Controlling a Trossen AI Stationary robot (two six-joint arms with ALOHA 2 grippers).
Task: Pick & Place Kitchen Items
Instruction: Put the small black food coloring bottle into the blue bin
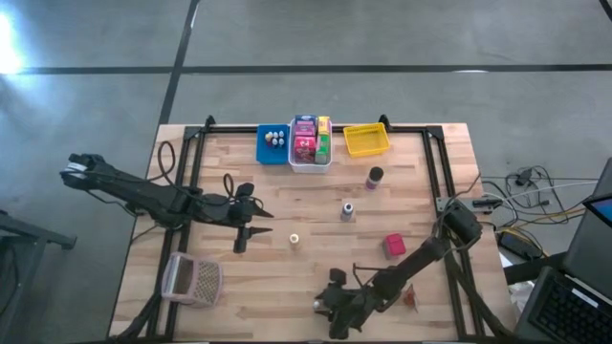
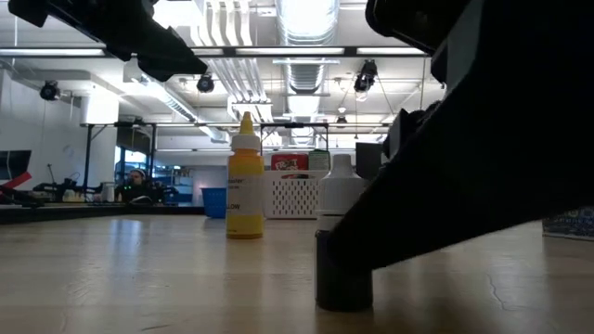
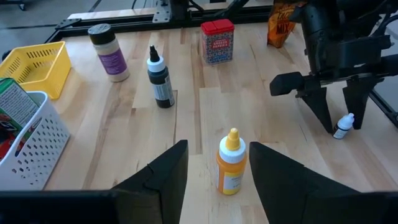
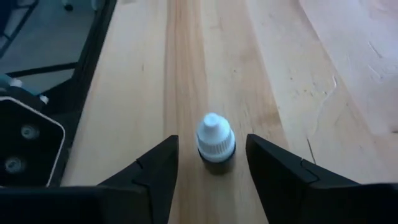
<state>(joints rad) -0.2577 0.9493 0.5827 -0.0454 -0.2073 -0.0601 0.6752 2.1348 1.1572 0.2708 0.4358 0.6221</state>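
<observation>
A small dark bottle with a white cap point(image 4: 216, 146) stands upright near the table's near edge, between the open fingers of my right gripper point(image 4: 211, 139); a gap shows on each side. In the low view the same small bottle point(image 2: 342, 264) stands before a yellow squeeze bottle point(image 2: 245, 186). The yellow bottle point(image 3: 230, 163) stands upright mid-table, just ahead of my open left gripper point(image 3: 217, 147), which touches nothing. In the high view my left gripper point(image 1: 251, 229) is left of the yellow bottle point(image 1: 295, 240), and my right gripper point(image 1: 331, 307) is low at the near edge.
A grey jar with a purple label point(image 3: 109, 53), a black bottle with a white cap point(image 3: 160, 78), a red box point(image 3: 217, 42) and an orange snack bag point(image 3: 283, 22) stand on the table. Blue point(image 1: 273, 145), white point(image 1: 311, 164) and yellow point(image 1: 366, 140) bins line the far edge. A mesh basket point(image 1: 191, 279) lies near left.
</observation>
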